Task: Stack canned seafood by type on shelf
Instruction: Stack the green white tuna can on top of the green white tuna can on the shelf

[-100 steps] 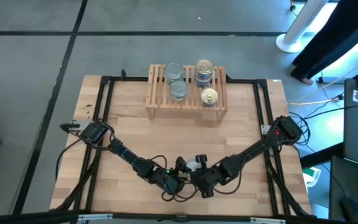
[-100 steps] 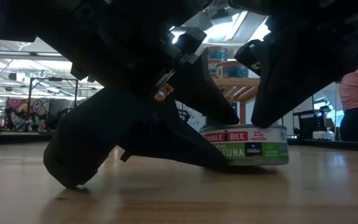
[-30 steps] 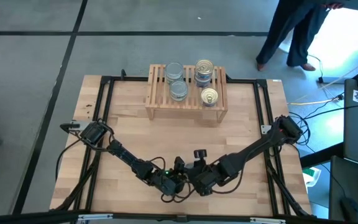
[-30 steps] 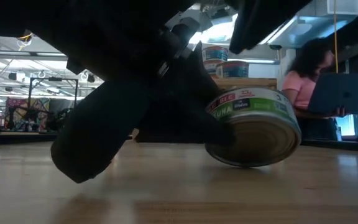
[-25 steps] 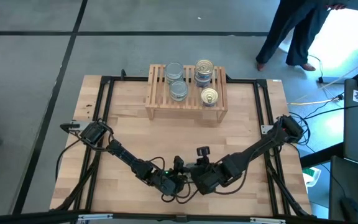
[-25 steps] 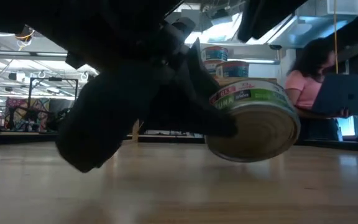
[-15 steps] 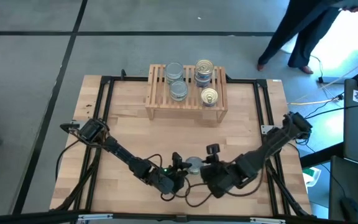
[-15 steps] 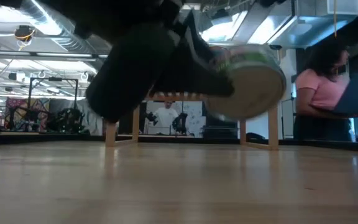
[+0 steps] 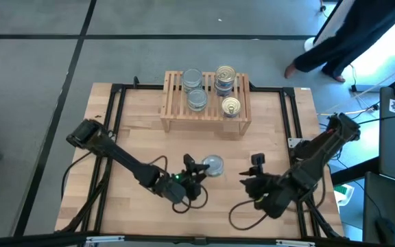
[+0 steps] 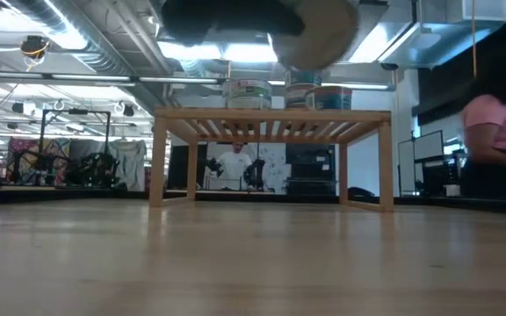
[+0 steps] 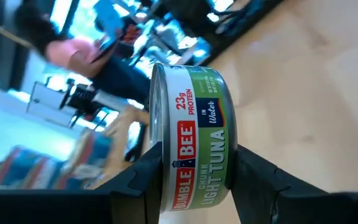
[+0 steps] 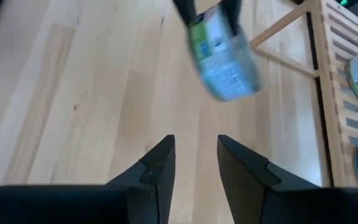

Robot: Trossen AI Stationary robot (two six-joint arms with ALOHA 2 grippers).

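My left gripper (image 9: 199, 169) is shut on a tuna tin (image 9: 213, 165) with a green label and a dull silver top, held high over the table's middle. The left wrist view shows the tin (image 11: 194, 143) between the fingers; the low view has it (image 10: 319, 31) at the top edge. My right gripper (image 12: 196, 155) stands open and holds nothing, right of the tin (image 12: 224, 56) and nearer the table's front. On the wooden shelf (image 9: 173, 110) at the far edge rest two silver tins (image 9: 197, 100) and gold-topped tins (image 9: 231, 106), some stacked. My left gripper pinches the tin between its two fingers (image 11: 143, 177), one on each flat face. They grip at the rim edge (image 11: 164, 180) nearest the gripper, and the label wall faces the wrist. The fingers come nearly level from the table's near left. The tin hangs clear of the table, silver top up.
The shelf's slatted top (image 10: 271, 114) stands on side boards with a gap beneath. Black frame rails (image 9: 115, 130) run along the table's left, right and far edges. People stand beyond the table's far right corner (image 9: 348, 41). Bare wood lies between the grippers and the shelf.
My left gripper has risen and drawn a little toward the shelf, carrying the tin from just above the table to well clear of it. My right gripper has pulled away from the tin toward the table's right edge and gone up.
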